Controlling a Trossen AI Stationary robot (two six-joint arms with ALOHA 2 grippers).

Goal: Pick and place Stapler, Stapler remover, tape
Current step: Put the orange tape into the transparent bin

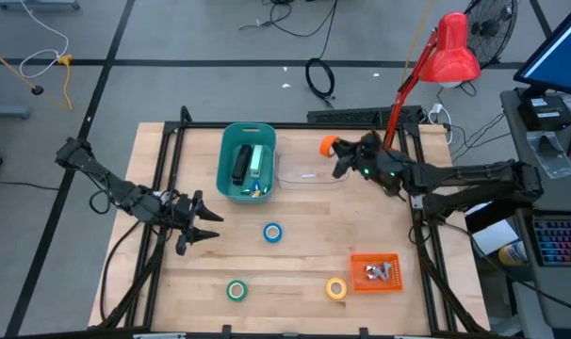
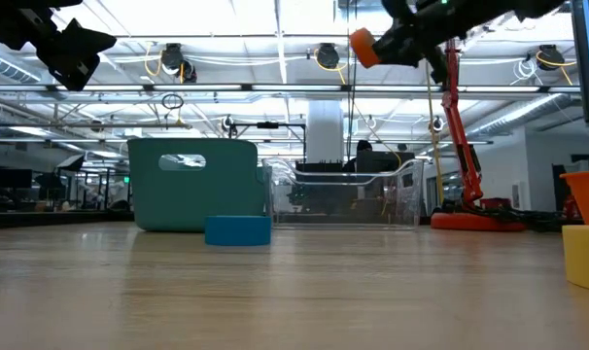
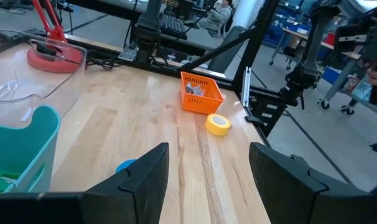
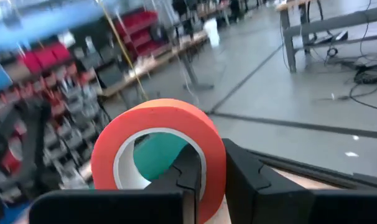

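My right gripper (image 1: 336, 154) is shut on the orange-red tape roll (image 1: 327, 144), high above the table's far side, over the right part of the clear container (image 1: 309, 171); the roll also shows in the low view (image 2: 364, 47). My left gripper (image 1: 206, 222) is open and empty above the table's left side, left of the blue tape roll (image 1: 272, 233). The green roll (image 1: 236, 291) and the yellow roll (image 1: 336, 288) lie flat near the front edge. A teal bin (image 1: 248, 162) holds staplers. An orange basket (image 1: 375, 272) holds staple removers. My right gripper holds the orange-red roll by its ring wall (image 4: 214, 163), one finger (image 4: 187, 171) inside the hole and one (image 4: 251, 174) outside. The fingers come roughly level from the table's right side. The roll is lifted clear of the table, its hole facing sideways.
A red desk lamp (image 1: 434, 58) stands at the table's far right corner, close behind my right arm. The clear container stands beside the teal bin at the far side. Bare wood lies in the table's middle, between the blue roll and the orange basket.
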